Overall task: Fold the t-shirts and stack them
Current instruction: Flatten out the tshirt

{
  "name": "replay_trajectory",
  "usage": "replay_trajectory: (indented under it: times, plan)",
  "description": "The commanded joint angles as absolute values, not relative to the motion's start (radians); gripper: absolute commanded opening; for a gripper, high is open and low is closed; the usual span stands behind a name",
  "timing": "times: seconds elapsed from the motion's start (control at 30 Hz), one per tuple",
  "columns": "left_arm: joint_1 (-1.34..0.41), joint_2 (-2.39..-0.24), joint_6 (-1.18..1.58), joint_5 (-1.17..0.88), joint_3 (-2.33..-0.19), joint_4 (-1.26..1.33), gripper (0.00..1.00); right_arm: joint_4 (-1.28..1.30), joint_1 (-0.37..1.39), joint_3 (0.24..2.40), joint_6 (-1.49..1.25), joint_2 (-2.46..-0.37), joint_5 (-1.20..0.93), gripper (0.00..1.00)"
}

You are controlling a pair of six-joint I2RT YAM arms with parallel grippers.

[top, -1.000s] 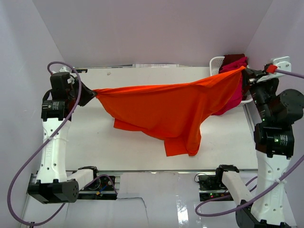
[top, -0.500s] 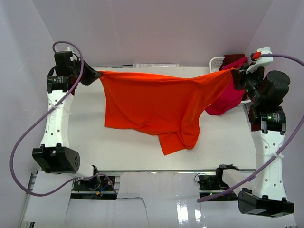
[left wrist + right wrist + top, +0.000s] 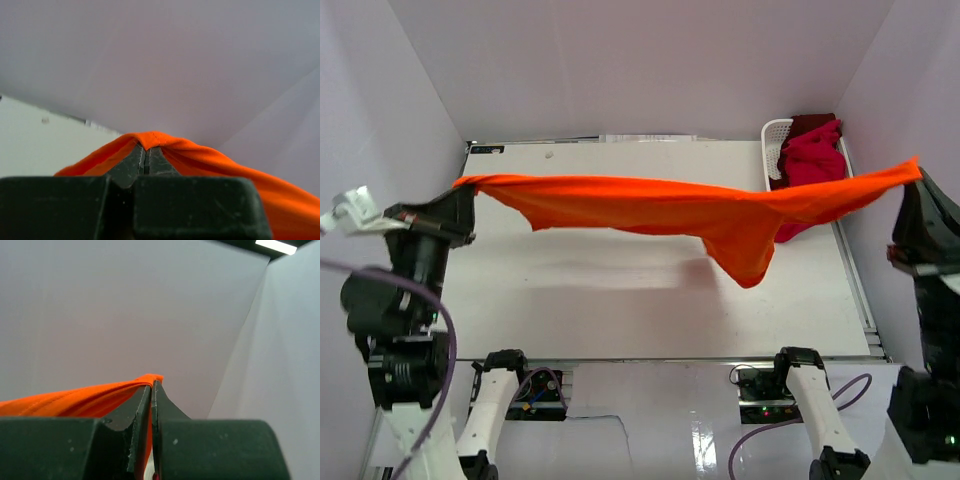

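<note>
The orange t-shirt [image 3: 660, 208] hangs stretched in the air across the table, a fold sagging low at its right of centre. My left gripper [image 3: 465, 188] is shut on its left corner, and the cloth [image 3: 165, 142] drapes over the fingertips. My right gripper [image 3: 912, 172] is shut on the right corner, raised high, with the orange hem [image 3: 145, 382] pinched at the tips. The crimson and dark red t-shirts [image 3: 812, 160] lie bunched in the white basket [image 3: 772, 135] at the back right.
The white table [image 3: 620, 290] lies under the shirt, with its shadow on it. Lilac walls close in on the left, back and right. A metal rail runs along the table's right edge [image 3: 855, 290].
Both arms have lifted and pulled apart. The orange shirt has gone from drooping onto the table to stretched taut in the air, and the right corner has moved right and higher.
</note>
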State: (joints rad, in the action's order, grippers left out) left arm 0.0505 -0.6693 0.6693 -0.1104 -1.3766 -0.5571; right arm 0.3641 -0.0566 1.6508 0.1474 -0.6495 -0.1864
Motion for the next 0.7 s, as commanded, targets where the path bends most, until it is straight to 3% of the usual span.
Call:
replay_trajectory:
  times: [0.0, 0.33, 0.67]
  plan:
    - [0.055, -0.575, 0.626, 0.02, -1.339, -0.498, 0.0, 0.269, -0.055, 1.704, 0.166, -0.598, -0.172, 0.08]
    - [0.017, -0.416, 0.641, 0.169, -1.137, -0.578, 0.0, 0.015, -0.074, 1.369, 0.124, -0.349, -0.118, 0.08]
    - [-0.021, -0.362, 0.686, 0.245, -0.807, -0.526, 0.0, -0.225, -0.091, 0.784, 0.109, -0.186, -0.075, 0.08]
